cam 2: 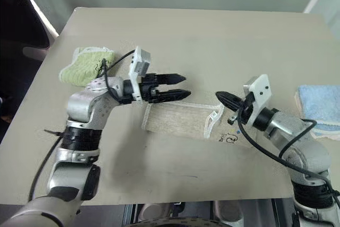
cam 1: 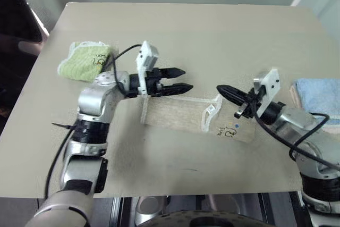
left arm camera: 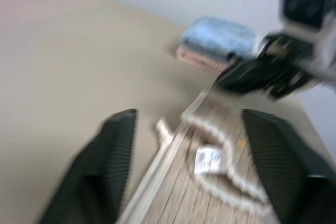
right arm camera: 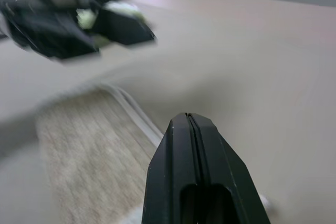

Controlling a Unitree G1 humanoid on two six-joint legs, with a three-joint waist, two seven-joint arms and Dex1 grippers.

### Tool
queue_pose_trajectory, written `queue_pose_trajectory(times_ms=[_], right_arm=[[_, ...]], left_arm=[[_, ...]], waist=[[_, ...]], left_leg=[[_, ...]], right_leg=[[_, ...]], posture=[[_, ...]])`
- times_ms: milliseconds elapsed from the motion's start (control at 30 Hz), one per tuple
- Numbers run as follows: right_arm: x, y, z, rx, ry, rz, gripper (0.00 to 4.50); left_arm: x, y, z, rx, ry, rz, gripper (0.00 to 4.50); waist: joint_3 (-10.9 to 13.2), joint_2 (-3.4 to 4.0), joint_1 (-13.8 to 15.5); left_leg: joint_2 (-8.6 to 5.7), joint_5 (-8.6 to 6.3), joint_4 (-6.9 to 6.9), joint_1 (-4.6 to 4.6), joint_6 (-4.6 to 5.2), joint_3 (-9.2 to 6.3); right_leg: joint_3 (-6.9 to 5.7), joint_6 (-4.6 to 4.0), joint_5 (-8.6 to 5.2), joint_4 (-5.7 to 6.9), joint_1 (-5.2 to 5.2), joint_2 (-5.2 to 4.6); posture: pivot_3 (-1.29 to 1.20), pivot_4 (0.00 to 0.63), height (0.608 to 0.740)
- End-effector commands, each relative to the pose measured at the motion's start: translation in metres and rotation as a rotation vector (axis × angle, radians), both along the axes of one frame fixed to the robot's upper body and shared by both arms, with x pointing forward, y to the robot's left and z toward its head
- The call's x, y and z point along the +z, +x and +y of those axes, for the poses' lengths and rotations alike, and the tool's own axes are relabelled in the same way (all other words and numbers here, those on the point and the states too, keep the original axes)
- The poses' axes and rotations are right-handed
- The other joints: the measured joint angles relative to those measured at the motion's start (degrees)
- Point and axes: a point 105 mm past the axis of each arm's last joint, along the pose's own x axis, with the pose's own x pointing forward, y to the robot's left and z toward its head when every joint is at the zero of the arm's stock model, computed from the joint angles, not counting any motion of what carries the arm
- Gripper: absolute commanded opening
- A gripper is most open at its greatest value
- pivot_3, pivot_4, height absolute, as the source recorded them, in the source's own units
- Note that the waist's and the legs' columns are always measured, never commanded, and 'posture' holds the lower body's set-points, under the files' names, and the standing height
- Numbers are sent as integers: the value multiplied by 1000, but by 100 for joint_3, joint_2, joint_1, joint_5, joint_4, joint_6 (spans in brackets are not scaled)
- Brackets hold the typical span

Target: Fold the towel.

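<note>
Left wrist view's blurry; beige terry towel [cam 1: 178,114] lies folded on table, dark embroidery unreadable. Left gripper [cam 1: 179,79] spread, empty; right gripper [cam 1: 222,89] pinched closed, seemingly empty.

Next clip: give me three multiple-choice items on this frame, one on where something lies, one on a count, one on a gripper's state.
1. Where does the green towel lie on the table?
A. the robot's left
B. the robot's right
C. table centre

2. How many folded towels lie apart from the beige towel?
A. one
B. three
C. four

3. The right gripper is:
A. open
B. shut, empty
C. shut on the beige towel

Key: A, it lies beside the left arm; B, the green one plus the blue towel and the pink one under it; B, fingers together, nothing between.
</note>
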Motion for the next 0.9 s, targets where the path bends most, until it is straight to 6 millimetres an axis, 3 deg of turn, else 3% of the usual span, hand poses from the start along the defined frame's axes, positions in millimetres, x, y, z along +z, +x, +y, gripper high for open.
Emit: queue_pose_trajectory(times_ms=[33, 200, 400, 500, 800, 900], right_arm=[[5, -10, 11, 108, -2, 52, 0], [8, -8, 18, 171, -25, 24, 0], [2, -11, 18, 225, -86, 32, 0], [-1, -11, 14, 223, -118, 32, 605], [-6, -10, 11, 218, -136, 36, 3536], [-6, -6, 8, 185, -138, 31, 3536]], left_arm=[[2, -12, 13, 37, 43, 84, 4472], [3, -25, 41, 129, -28, 284, 4472], [-13, -41, 72, 228, -16, 426, 4472], [-22, -47, 81, 270, -17, 477, 4500], [-34, -58, 88, 306, -31, 573, 4500], [-36, -61, 88, 309, -72, 652, 4500]], waist=[[2, -4, -11], [3, -5, 18], [2, -5, -12], [3, -5, -8], [3, -6, -20], [3, -6, -17]], left_leg=[[1, 0, -2, 0, -3, -2], [1, 1, -3, -2, -4, -6], [1, -1, -4, 0, -11, -7], [1, 0, -3, 1, -13, -8], [1, 5, -3, 5, -21, -9], [1, 7, -3, 5, -24, -11]], right_leg=[[-2, -23, -13, -1, -1, 2], [-4, -34, -23, 5, -2, 0], [-5, -46, -22, 5, -8, 1], [-5, -50, -21, 8, -8, 1], [-3, -63, -12, 20, -11, 4], [-4, -66, -10, 26, -12, 5]], posture=[[0, 150, 733], [0, 150, 733], [0, 150, 733], [0, 150, 733], [0, 150, 733], [0, 150, 733]])
